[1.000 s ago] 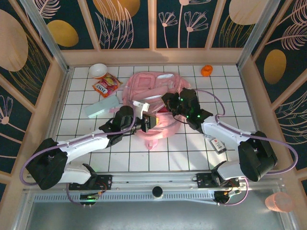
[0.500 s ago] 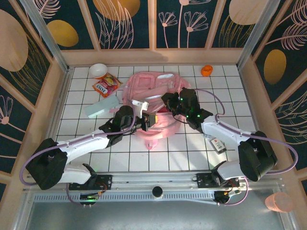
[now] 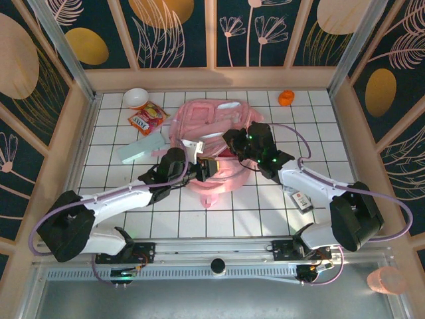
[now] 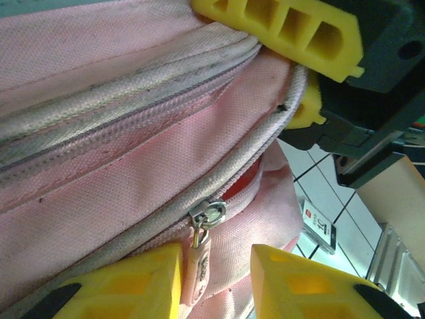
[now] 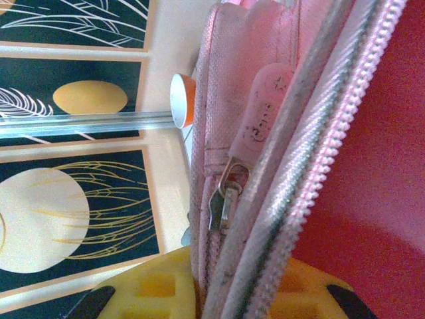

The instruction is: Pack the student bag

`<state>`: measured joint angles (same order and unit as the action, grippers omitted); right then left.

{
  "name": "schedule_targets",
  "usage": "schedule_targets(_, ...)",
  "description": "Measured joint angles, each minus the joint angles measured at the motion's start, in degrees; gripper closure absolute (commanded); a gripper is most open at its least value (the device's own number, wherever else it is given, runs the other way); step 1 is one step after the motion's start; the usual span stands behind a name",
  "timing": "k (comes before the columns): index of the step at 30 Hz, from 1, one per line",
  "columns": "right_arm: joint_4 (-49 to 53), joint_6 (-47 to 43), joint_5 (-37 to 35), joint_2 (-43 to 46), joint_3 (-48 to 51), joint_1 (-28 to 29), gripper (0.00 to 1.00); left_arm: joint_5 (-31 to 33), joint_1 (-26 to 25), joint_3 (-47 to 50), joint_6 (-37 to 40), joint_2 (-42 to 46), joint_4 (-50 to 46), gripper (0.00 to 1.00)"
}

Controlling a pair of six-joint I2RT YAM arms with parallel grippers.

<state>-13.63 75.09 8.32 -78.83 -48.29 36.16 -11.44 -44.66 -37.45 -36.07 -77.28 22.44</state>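
Observation:
The pink student bag [image 3: 202, 129] lies in the middle of the tiled table, and its zip is partly undone over a red inside [image 5: 378, 166]. My left gripper [image 3: 211, 166] is at the bag's near edge. In the left wrist view the left gripper [image 4: 216, 279] is open. The pink zipper pull [image 4: 198, 266] hangs loose between the yellow fingers [image 4: 133, 289], beside the left one. My right gripper [image 3: 232, 143] reaches in from the right. It [image 5: 232, 292] is shut on the bag's zipped rim [image 5: 265, 219].
At the back left sit a white bowl [image 3: 135, 98], a red snack packet [image 3: 147, 118] and a pale teal box [image 3: 141, 147]. A round orange thing lies at the back right. A small card [image 3: 302, 200] lies under the right arm. Wooden walls ring the table.
The left gripper's jaws have parted and released the zipper pull, after edging a little to the right along the bag. The right gripper still pinches the rim in the same place.

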Motion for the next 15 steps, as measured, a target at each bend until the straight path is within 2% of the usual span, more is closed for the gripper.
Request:
schedule_targets(10,0.98,-0.92,-0.68,0.0,-0.13,0.0,1.0,1.7,-0.04,-0.83,0.44,-2.21,-0.63,0.96)
schedule_targets(15,1.2,-1.27,-0.76,0.0,-0.42,0.02,1.0,2.01,-0.04,-0.83,0.66,-1.92,-0.83,1.0)
